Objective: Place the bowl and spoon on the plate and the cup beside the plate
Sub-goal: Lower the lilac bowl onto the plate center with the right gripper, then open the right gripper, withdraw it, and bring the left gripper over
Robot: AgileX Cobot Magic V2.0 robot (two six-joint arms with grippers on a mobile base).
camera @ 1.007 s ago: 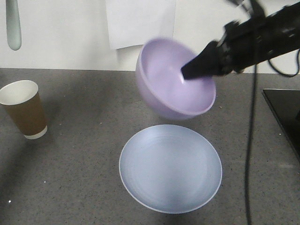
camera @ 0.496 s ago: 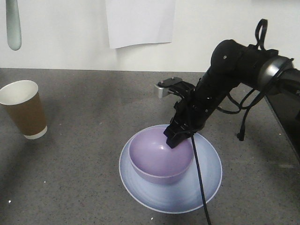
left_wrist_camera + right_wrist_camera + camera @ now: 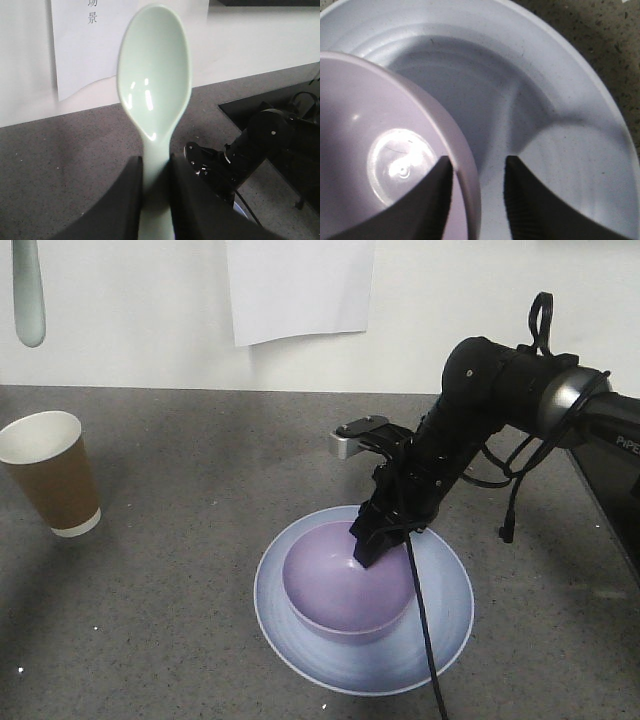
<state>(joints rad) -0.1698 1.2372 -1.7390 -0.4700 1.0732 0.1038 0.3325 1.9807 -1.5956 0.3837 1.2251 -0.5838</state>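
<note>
The lavender bowl (image 3: 345, 590) sits upright in the middle of the pale blue plate (image 3: 445, 625). My right gripper (image 3: 365, 548) points down at the bowl's far rim. In the right wrist view its jaws straddle the bowl's wall (image 3: 465, 165), one finger inside the bowl and the other over the plate (image 3: 570, 150), with a gap at the outer finger; right gripper (image 3: 475, 172) is open. My left gripper (image 3: 156, 167) is shut on the handle of the mint-green spoon (image 3: 155, 80), scoop up; the spoon (image 3: 29, 300) also shows at top left. The brown paper cup (image 3: 50, 475) stands upright at far left.
A white paper sheet (image 3: 300, 285) hangs on the back wall. A black flat object (image 3: 612, 485) lies at the table's right edge. The right arm's cable (image 3: 425, 640) hangs across the plate's front right.
The right arm has brought the bowl down from the air onto the plate. The bowl has settled slightly to the right, and the jaws now stand apart at its rim.
</note>
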